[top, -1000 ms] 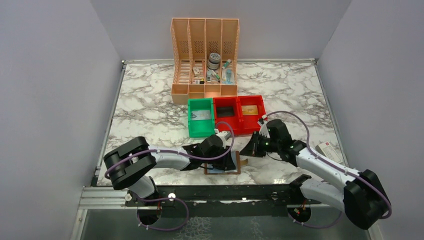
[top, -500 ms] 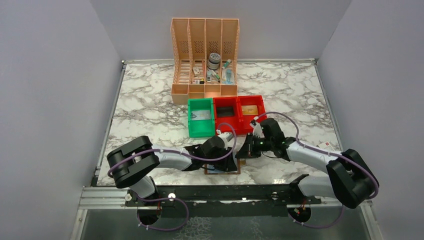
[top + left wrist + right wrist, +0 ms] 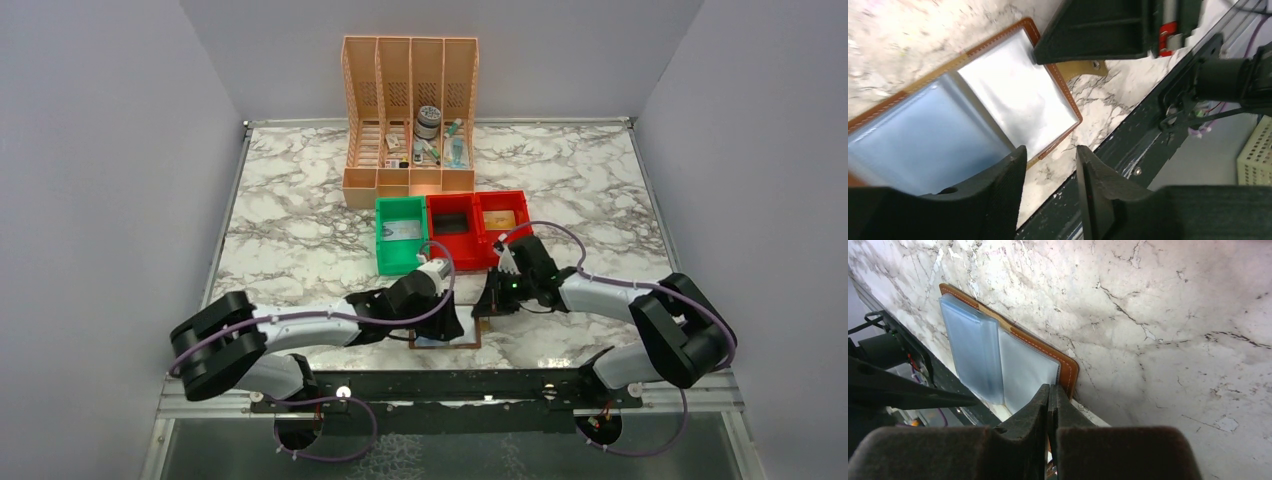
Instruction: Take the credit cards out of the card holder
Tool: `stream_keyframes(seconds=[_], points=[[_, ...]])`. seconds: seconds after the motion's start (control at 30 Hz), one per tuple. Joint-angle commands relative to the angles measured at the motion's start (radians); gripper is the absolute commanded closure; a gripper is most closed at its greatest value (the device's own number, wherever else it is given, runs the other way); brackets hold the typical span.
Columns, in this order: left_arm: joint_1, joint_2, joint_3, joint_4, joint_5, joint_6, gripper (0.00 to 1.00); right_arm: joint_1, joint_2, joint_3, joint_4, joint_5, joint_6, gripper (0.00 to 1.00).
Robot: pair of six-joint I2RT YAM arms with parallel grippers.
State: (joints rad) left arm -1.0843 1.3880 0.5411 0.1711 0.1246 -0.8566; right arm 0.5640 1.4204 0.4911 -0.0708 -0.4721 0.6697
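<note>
imo the card holder (image 3: 1025, 367) lying open on the counter (image 3: 1173, 315) looks light and floppy, sleeves (image 3: 973, 350) slick, so pin its brown edge. The right fingers (image 3: 1028, 420) are closed, the left fingers (image 3: 998, 190) apart, empty.

Brown card holder (image 3: 998, 115) is lying open and flat at my near table (image 3: 300, 220) edge, shiny sleeves up. Tan credit card (image 3: 503, 219) is in a red bin (image 3: 526, 216), pale credit card (image 3: 401, 231) in the green bin (image 3: 380, 238).

The card holder (image 3: 998, 107) is showing brown leather with pale stitching and bluish-clear sleeves (image 3: 973, 355); the surface (image 3: 300, 215) is displaying grey-veined white marble.
</note>
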Motion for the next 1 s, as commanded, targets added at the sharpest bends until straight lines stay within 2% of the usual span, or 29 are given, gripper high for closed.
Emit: stream_keyframes(seconds=[0.0,0.07,0.17,0.53,0.97], points=[[-0.003,-0.153,-0.007,-0.188,-0.183,0.028,0.52,0.009,-0.002,-0.014,-0.041,0.093,-0.043,0.96],[0.003,-0.192,-0.013,-0.240,-0.218,0.021,0.46,0.011,-0.002,-0.026,-0.026,0.079,-0.038,0.96],[0.010,-0.214,-0.019,-0.299,-0.243,0.008,0.43,0.012,-0.004,-0.041,-0.003,0.064,-0.021,0.96],[0.013,-0.211,-0.041,-0.314,-0.277,-0.053,0.42,0.013,-0.012,-0.053,0.011,0.042,-0.012,0.96],[0.012,-0.170,-0.058,-0.238,-0.241,-0.055,0.43,0.013,-0.008,-0.063,0.032,0.015,0.002,0.96]])
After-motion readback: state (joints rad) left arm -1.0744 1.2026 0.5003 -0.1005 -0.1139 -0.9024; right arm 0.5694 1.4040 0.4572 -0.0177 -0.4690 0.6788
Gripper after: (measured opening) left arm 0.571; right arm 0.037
